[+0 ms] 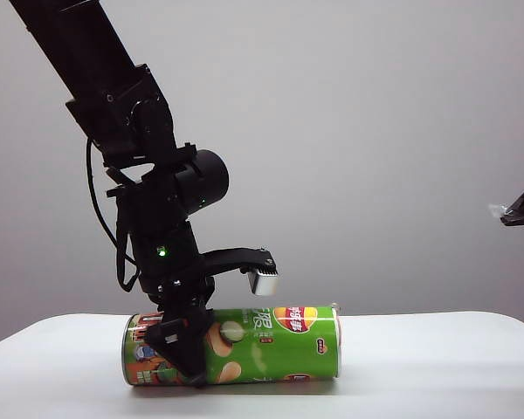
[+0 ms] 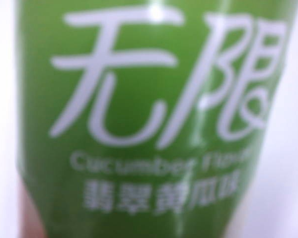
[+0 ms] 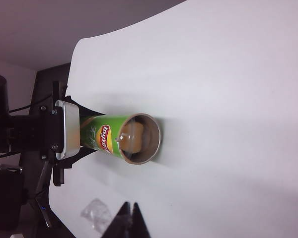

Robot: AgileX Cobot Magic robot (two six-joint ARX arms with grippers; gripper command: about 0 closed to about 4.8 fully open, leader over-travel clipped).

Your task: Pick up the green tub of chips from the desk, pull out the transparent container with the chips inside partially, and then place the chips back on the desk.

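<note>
Lying on its side on the plain white desk (image 1: 437, 358): long bright-green cylindrical tub of chips (image 1: 271, 345), open end showing orange-yellow chips (image 3: 133, 137); straddling the tub's cartoon-printed end, black left gripper (image 1: 182, 345), fingers around it, grip unclear; well away beyond the open end, raised, black right gripper (image 3: 129, 218), fingers pressed together, empty.

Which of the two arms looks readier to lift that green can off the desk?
The left. Its gripper is already down around the green tub of chips lying on the desk, while the right gripper hangs shut, off beyond the open end.
</note>
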